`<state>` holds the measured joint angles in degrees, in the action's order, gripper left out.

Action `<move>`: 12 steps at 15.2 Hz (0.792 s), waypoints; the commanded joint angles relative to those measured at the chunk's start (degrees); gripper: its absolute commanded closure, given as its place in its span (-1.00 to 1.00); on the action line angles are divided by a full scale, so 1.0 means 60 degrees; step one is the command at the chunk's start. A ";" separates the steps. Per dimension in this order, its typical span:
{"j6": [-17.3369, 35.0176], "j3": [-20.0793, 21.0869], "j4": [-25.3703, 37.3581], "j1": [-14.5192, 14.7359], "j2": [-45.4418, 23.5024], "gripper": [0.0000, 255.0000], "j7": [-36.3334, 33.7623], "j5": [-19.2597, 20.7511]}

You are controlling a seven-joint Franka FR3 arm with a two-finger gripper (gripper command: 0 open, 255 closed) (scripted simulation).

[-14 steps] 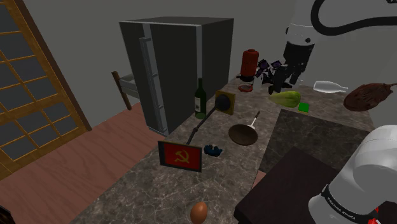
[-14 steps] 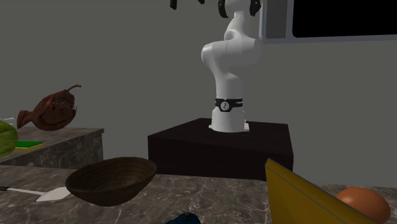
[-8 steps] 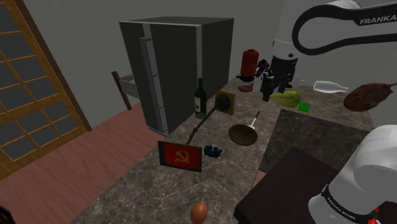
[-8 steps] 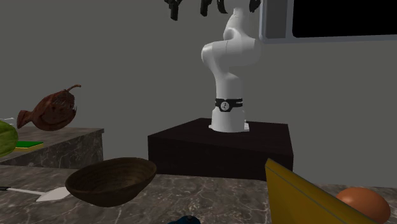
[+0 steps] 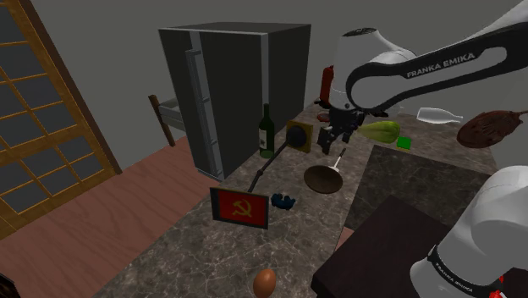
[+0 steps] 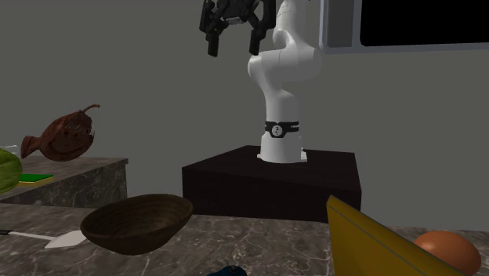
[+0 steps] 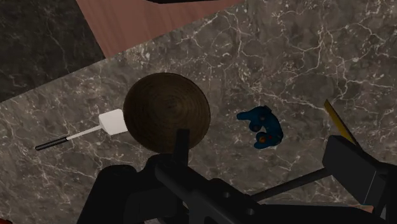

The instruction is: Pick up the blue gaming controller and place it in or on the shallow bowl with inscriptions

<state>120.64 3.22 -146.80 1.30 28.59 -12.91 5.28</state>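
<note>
Hovering high above the desk (image 7: 286, 57), jaws wide apart and empty.
I judge the step in hand is the reach for the controller (image 7: 261, 126), which lies flat on the marble near the brown bowl (image 7: 167, 112), not touching it. I'd centre over its middle, turn the jaws to span the narrow body between its grips, and close only once low. It looks small, dark blue and two-horned, with small reddish marks.

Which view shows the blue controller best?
The wrist view: the whole controller from above, beside the brown bowl. The shoulder view shows it small, by the flag picture; the second exterior view, a sliver of its top.
</note>
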 commanded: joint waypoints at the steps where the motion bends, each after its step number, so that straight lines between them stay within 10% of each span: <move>1: 0.0663 0.0133 -0.0056 0.0002 -0.0614 -1.00 -0.0233 0.0062; 12: 0.3514 0.0827 0.1097 -0.0059 -0.4868 -1.00 -0.2101 0.1262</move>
<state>140.32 8.00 -141.05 0.96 1.76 -24.32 11.79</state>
